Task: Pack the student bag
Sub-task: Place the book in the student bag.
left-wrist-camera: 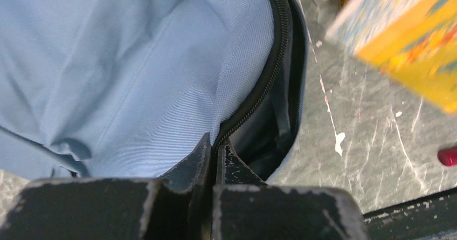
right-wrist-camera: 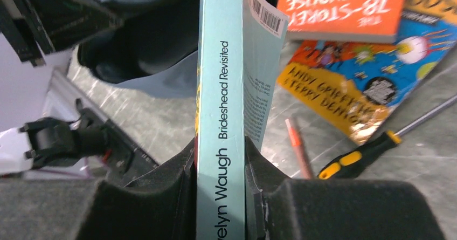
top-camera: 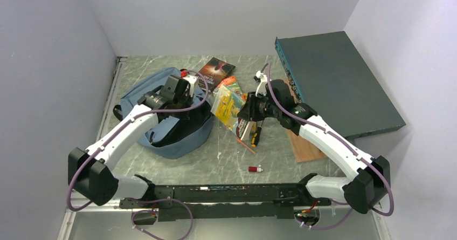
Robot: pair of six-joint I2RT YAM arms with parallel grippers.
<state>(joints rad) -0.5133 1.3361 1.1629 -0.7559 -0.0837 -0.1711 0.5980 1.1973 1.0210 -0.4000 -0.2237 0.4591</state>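
Grey marbled worktop (top-camera: 226,159), white walls. Near: left gripper (left-wrist-camera: 215,145) pinches rim of student bag (top-camera: 178,140), left of centre, mouth gaping. Right gripper (right-wrist-camera: 221,153) clamps paperback (right-wrist-camera: 221,62) by spine, beside opening. Risk: fabric slips, mouth sags, book corner snags rim. Far: teal box (top-camera: 339,78).

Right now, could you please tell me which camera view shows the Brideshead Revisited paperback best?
The right wrist view: the Brideshead Revisited paperback fills the centre, its spine title readable, clamped in the right pincer. The top external view shows most of its cover, but small; the left wrist view does not clearly show it.
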